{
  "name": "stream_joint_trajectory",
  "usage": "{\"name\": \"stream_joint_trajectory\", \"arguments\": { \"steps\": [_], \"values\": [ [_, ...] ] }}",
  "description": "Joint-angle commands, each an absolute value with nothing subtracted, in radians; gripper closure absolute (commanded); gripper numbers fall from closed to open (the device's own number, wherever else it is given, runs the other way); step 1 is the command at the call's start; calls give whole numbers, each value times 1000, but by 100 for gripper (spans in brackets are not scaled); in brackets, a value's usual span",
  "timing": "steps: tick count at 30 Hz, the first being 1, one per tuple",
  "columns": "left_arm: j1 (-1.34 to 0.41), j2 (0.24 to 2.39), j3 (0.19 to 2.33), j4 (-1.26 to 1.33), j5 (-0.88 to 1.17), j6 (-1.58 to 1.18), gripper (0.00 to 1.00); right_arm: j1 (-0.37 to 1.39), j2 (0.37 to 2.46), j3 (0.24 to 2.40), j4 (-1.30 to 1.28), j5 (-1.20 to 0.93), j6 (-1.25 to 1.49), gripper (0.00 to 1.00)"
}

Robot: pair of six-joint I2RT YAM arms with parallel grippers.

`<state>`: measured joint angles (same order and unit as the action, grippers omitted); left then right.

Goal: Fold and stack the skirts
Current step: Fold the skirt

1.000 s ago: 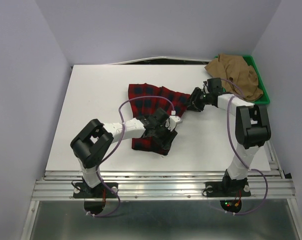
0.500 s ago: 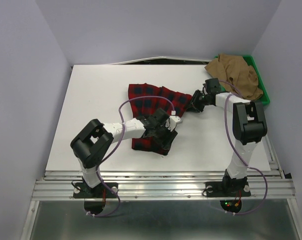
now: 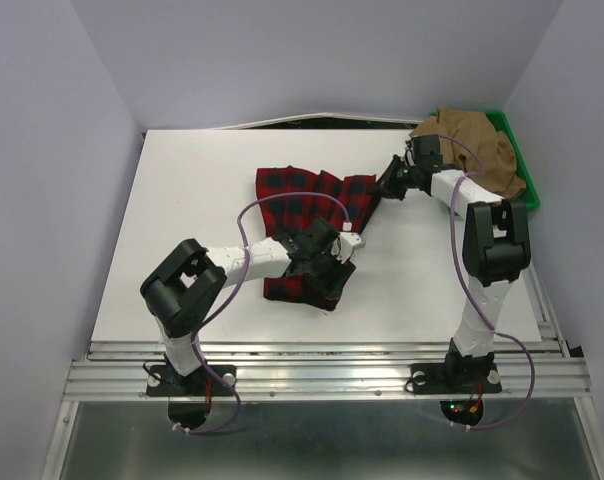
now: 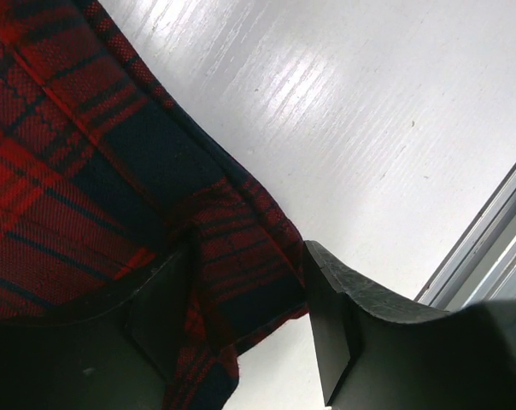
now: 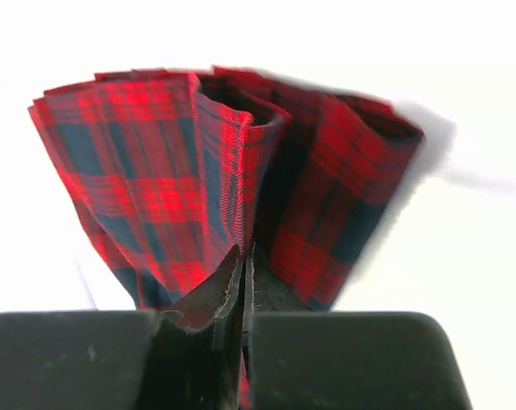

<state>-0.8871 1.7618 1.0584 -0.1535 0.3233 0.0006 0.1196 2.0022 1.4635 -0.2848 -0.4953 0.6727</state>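
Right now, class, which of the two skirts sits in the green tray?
The plain tan-brown skirt, heaped in the green tray at the far right. The red plaid skirt lies on the white table instead.

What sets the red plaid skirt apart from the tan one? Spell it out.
Pattern: the red plaid skirt is checked; the tan skirt is plain. Place: the plaid one lies on the table; the tan one sits bunched in the green tray. Handling: the right gripper pinches the plaid skirt's edge; no gripper holds the tan one. Both are soft cloth.
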Motion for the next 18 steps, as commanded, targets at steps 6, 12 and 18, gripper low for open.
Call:
{"name": "stream_joint_trajectory", "arguments": {
  "steps": [6,12,18],
  "values": [
    [-908,1755,1025,-201,282,6,32,91,2080,1611,-291,-365,612,99],
    [-913,1763,1035,-210,287,14,30,91,2155,1552,-288,-330,528,99],
    [-913,1640,1086,-241,264,58,27,91,2204,1568,-281,-454,515,96]
  ]
}}
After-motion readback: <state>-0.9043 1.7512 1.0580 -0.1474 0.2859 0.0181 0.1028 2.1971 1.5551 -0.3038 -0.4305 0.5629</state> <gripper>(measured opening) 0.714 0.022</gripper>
